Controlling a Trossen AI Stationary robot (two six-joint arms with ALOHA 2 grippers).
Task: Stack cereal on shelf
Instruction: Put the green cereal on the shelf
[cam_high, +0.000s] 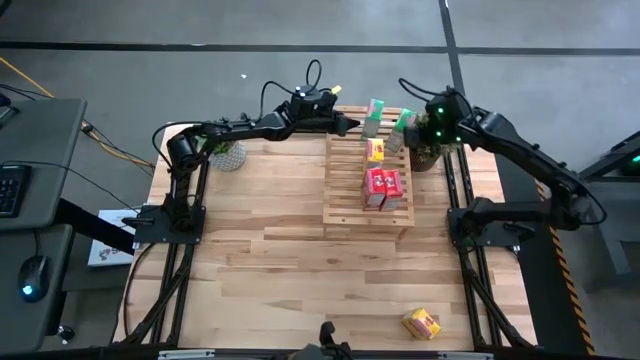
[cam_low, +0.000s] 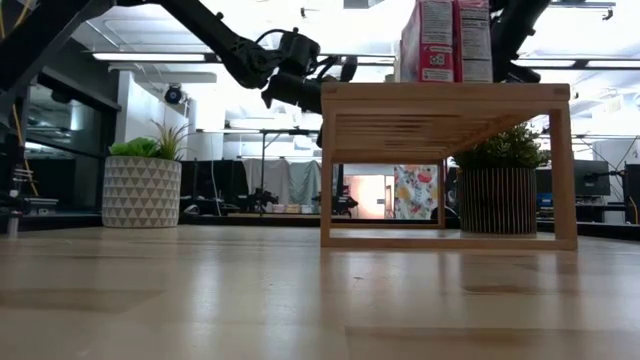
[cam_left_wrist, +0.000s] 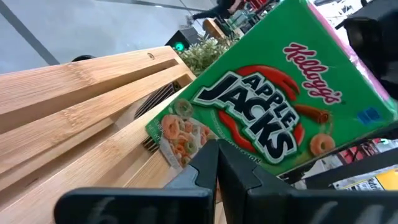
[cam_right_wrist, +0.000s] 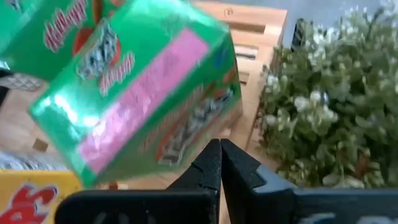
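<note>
The shelf (cam_high: 350, 200) stands mid-table. On its slats are two red cereal boxes (cam_high: 383, 187), a yellow one (cam_high: 375, 150), and at the far end two green ones (cam_high: 375, 112) (cam_high: 403, 128); the right one looks tilted. Another yellow box (cam_high: 421, 323) lies on the table near the front edge. My left gripper (cam_high: 350, 124) is shut at the shelf's far left corner, its tips right at the left green box (cam_left_wrist: 267, 106). My right gripper (cam_high: 418, 136) is shut beside the right green box (cam_right_wrist: 143, 93). My left gripper's shut fingertips (cam_left_wrist: 208, 158) come nearly level from the table's left, at the lower edge of the green box's printed face (cam_left_wrist: 186, 146); I cannot tell whether they touch it. My right gripper slants down from the far right, tips at the tilted green box's lower corner (cam_right_wrist: 205, 134); touching or not, I cannot tell.
A potted plant in a white patterned pot (cam_high: 228, 155) stands at the far left of the table. A second plant in a dark ribbed pot (cam_high: 428, 158) stands just right of the shelf's far end, close under my right gripper. Bare wood lies in front of the shelf.
</note>
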